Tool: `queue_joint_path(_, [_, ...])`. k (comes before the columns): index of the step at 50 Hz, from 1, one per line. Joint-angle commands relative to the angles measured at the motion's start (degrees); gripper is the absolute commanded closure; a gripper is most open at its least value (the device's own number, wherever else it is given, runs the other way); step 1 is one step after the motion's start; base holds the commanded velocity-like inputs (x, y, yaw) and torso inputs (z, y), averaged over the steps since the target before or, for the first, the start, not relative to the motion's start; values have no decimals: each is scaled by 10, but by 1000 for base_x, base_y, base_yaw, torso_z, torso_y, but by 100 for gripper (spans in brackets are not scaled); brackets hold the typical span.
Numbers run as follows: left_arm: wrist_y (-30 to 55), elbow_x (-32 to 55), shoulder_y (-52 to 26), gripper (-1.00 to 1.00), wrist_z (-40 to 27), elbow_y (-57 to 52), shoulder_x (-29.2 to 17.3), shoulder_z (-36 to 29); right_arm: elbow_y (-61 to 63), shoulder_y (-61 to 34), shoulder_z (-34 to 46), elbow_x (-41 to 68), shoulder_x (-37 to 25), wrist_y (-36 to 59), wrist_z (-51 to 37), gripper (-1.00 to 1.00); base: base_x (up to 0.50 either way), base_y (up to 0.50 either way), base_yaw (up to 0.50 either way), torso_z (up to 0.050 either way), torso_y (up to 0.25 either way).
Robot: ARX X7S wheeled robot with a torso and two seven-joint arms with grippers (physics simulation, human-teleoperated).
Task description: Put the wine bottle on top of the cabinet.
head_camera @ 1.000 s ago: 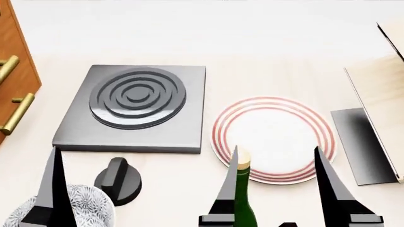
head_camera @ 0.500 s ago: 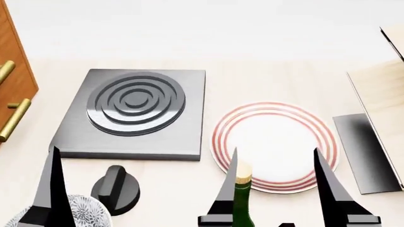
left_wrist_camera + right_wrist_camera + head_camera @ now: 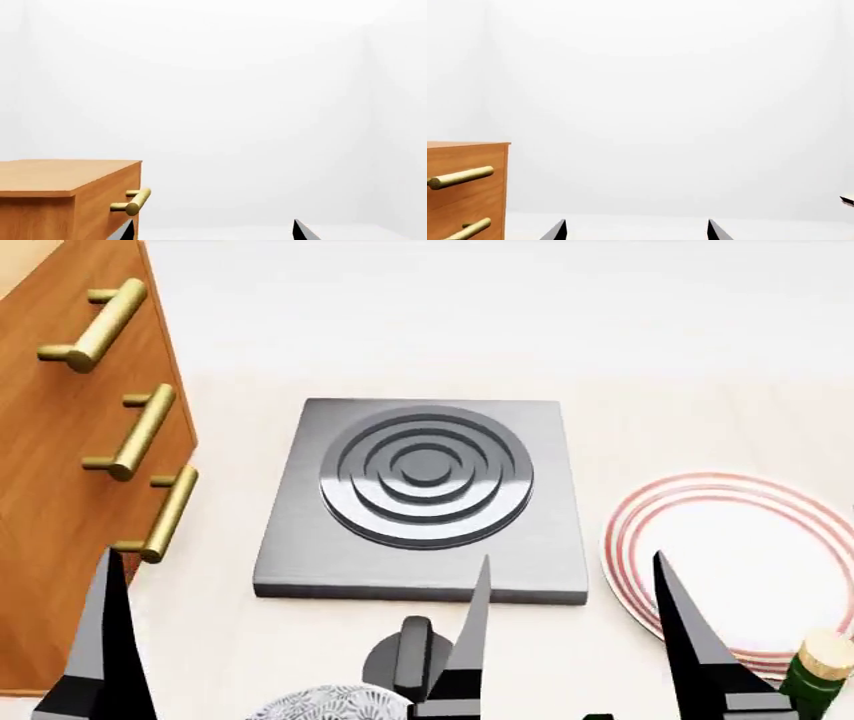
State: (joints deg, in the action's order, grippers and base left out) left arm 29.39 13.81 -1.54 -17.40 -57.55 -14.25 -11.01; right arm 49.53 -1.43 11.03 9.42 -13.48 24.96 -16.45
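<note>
Both jaws stand spread and empty — right gripper (image 3: 571, 585) beside the dark green glass wine bottle (image 3: 817, 672), left gripper (image 3: 210, 231) facing the orange-brown wooden cabinet (image 3: 67, 420). A careless sideways reach could topple the untouched bottle onto the red-ringed white plate (image 3: 741, 550).

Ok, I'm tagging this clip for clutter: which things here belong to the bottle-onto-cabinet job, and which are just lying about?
For the job:
wine bottle
cabinet
right gripper, open and empty

Just lying about:
hotplate
red-ringed plate
black knob
patterned bowl
</note>
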Motion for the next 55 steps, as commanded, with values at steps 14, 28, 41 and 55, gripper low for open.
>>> queue_joint_path(14, [-2, 14, -3, -100, -15, -2, -11, -2, -10, 4, -12, 10, -11, -11, -11, -100, 7, 36, 0, 0, 0])
queue_joint_path(28, [-7, 29, -2, -100, -26, -3, -21, 5, 2, 80, -55, -4, -44, -22, -34, -100, 0, 0, 0, 0, 0])
queue_joint_path(41, [-7, 26, -5, -100, -33, -1, -26, -14, -28, 213, -115, -24, -58, -148, -45, -100, 0, 0, 0, 0, 0])
queue_joint_path(55, [-7, 29, -9, -100, -45, -1, -33, -19, -63, 274, -157, -36, -57, -230, -59, -100, 0, 0, 0, 0, 0])
